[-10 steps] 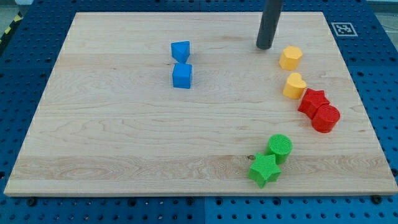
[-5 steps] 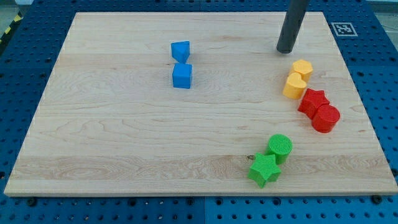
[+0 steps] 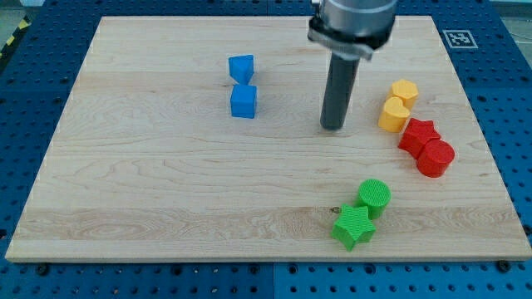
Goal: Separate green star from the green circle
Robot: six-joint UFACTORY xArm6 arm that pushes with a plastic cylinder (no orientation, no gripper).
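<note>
The green star [image 3: 353, 226] lies near the view's bottom, right of centre, touching the green circle [image 3: 375, 197], which sits just above and to its right. My tip [image 3: 333, 127] rests on the board well above both, about a third of the board's depth from them, and slightly left of the circle. It touches no block.
Two yellow blocks [image 3: 404, 92] [image 3: 394, 115] touch each other at the right, with a red star [image 3: 419, 135] and red circle [image 3: 435, 158] below them. Two blue blocks [image 3: 241, 68] [image 3: 243, 101] stand at upper left-centre. The wooden board's edge [image 3: 266, 255] runs along the bottom.
My tip moved from the top right down and left toward the board's middle. Before that it pushed the upper yellow block down against the lower one.
</note>
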